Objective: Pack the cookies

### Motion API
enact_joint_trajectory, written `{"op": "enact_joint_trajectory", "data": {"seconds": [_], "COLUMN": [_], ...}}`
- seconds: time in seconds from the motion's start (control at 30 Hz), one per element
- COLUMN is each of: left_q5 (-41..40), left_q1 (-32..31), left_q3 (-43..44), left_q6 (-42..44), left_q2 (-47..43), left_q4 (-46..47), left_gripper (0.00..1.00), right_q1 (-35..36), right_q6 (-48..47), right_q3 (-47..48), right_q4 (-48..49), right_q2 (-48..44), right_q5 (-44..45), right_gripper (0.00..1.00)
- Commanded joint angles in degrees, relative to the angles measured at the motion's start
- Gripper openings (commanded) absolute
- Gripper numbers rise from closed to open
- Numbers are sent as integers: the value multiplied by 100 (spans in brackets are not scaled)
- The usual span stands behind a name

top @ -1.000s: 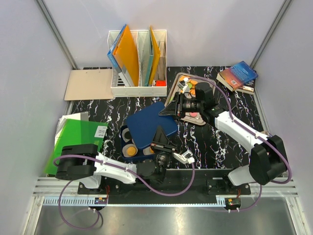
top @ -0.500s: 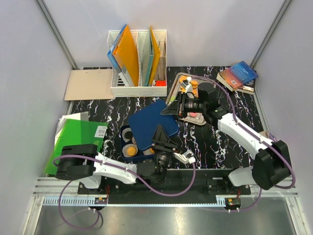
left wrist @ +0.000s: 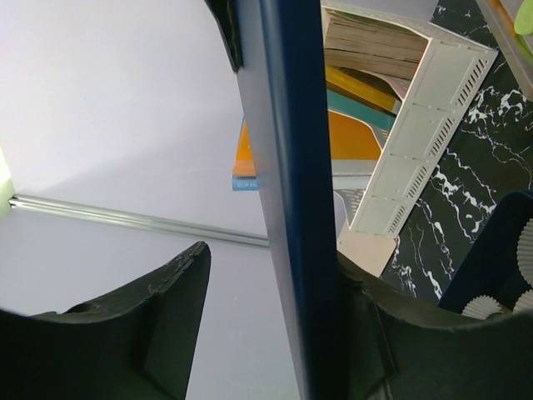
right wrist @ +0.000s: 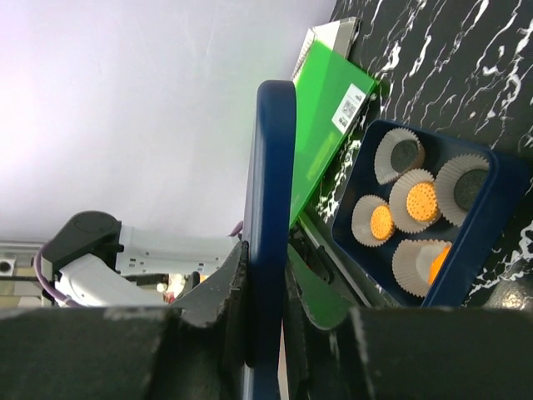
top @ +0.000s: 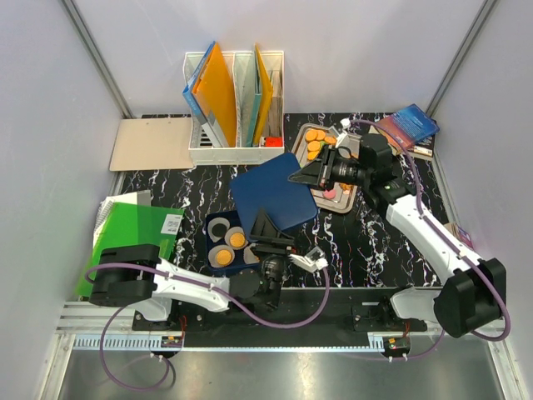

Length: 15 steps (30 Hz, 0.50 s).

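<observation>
Pinching the flat dark-blue plastic lid point(top: 273, 193), the right end effector point(top: 300, 177) holds it off the open dark-blue box point(top: 209, 242), presumably for more small round orange cookies point(top: 314, 137); the left end effector point(top: 265, 223) stands spread.

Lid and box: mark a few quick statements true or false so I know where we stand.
1. The right claw grips the lid by its edge. True.
2. The lid sits closed on the box. False: it is held up off the box, which stands open.
3. The left claw is clamped on the lid. False: its fingers stand apart, with a gap on one side of the lid.
4. The box holds paper cups, some with cookies in them. True.
5. The tray is empty. False: orange cookies lie on it.
</observation>
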Motion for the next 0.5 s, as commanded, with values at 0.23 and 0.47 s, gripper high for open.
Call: {"op": "enact_joint_trajectory", "data": {"seconds": [0.23,0.47], "left_q5": [-810,-1153], "left_q1": [98,318], "left_q3": [-71,-299], "left_q6": [-572,-1012], "left_q2": [-351,-597], "left_q4": [2368,2368], "left_gripper": [66,74], "right_q1": [-444,-742], "right_q6": [82,311], "right_q3": [751,777], "right_q4": [115,326], "right_q2": [-321,-356], "right_q5": [330,313], "right_gripper": [0,0]}}
